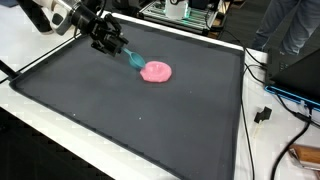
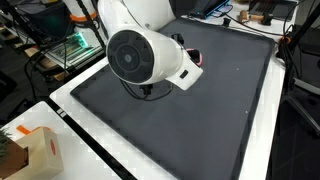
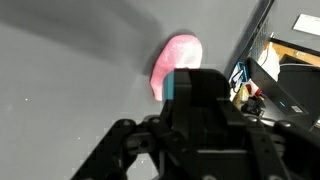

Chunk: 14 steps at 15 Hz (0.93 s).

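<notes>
In an exterior view: grips teal tool [image 1: 134, 60] in half-open jaws of gripper [image 1: 120, 48], tip at edge of pink blob [image 1: 156, 71] on black mat [image 1: 120, 110]. In an exterior view: hides contact behind arm [image 2: 140, 55]. Wrist view: could smear pink blob across black mat if pushed hard.

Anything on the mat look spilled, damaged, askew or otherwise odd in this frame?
Nothing stands out. The pink lump lies whole on the dark mat, which looks flat, with no spill or tear showing. The gripper holds a teal object whose tip reaches the lump's edge.
</notes>
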Available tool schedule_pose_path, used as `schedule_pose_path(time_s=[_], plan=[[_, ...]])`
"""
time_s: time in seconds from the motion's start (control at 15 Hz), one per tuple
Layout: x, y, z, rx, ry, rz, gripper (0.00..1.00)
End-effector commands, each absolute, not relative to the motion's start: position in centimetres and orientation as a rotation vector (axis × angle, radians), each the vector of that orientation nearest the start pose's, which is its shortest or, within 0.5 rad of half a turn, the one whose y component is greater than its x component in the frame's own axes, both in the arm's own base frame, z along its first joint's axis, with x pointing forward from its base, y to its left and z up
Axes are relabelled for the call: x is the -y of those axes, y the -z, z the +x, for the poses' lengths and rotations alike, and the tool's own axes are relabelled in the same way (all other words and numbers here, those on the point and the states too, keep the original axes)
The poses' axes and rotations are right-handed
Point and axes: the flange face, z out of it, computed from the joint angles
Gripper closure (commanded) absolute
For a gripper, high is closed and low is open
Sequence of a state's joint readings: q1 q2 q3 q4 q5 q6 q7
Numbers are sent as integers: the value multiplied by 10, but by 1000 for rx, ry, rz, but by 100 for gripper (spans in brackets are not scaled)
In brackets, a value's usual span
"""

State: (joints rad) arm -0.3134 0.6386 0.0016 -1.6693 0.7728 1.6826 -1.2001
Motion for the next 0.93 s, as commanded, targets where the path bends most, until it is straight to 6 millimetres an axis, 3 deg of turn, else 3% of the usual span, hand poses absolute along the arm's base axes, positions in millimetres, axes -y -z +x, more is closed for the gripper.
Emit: schedule_pose_path(time_s=[0.0, 0.47, 0.87], plan=[[130, -223, 616, 566, 76, -2134, 75], [127, -234, 622, 553, 65, -2172, 75], [108, -258, 631, 521, 37, -2248, 75]])
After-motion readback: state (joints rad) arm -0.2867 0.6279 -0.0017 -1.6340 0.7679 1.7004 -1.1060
